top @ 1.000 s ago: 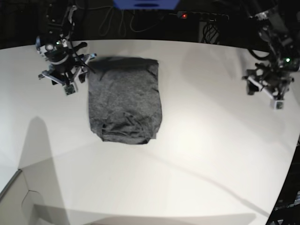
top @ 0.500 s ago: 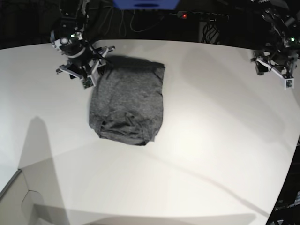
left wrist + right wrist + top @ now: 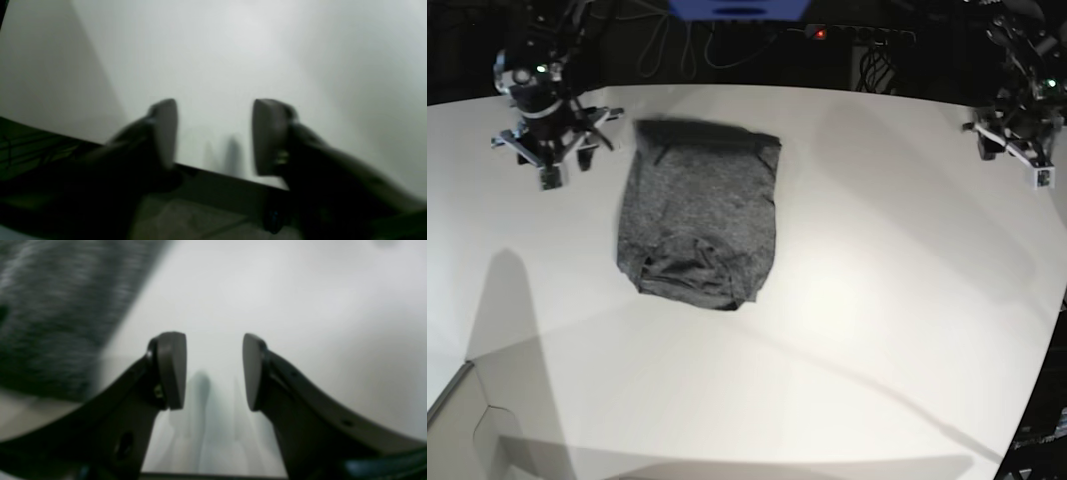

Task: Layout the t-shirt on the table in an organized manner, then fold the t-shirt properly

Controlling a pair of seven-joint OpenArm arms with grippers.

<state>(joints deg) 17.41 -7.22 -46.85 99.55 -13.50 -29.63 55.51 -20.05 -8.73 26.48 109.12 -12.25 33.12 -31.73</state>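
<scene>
Jaws of the right gripper (image 3: 214,371) are seen parted w/ only bare white surface between the pads, nothing held; in the base view it hangs just off the shirt's far left corner, apart from the cloth. The left gripper (image 3: 213,135) is likewise seen w/ a clear gap between its pads (image 3: 165,130), nothing in it, though the wrist pic is blurred; it sits near the table's far edge at that view's right, well apart from the cloth. The t-shirt (image 3: 699,212) lies toward the far left part of the table (image 3: 877,300), already folded into a compact, roughly rectangular packet; its far edge is fairly straight, while the near end is rumpled w/ a few creases and rounded corners. Judged from this, the fold looks mostly done, w/ tidying of the near end perhaps left. The knit is expected to be soft, light and limp: it should sag and drag when lifted, layers may slip apart, and a pinch may catch just the top layer. Hold is best taken at the corners or along a folded edge, thru all layers, w/ both grippers working opposite corners; the smooth top probably lets the packet slide if pushed.
</scene>
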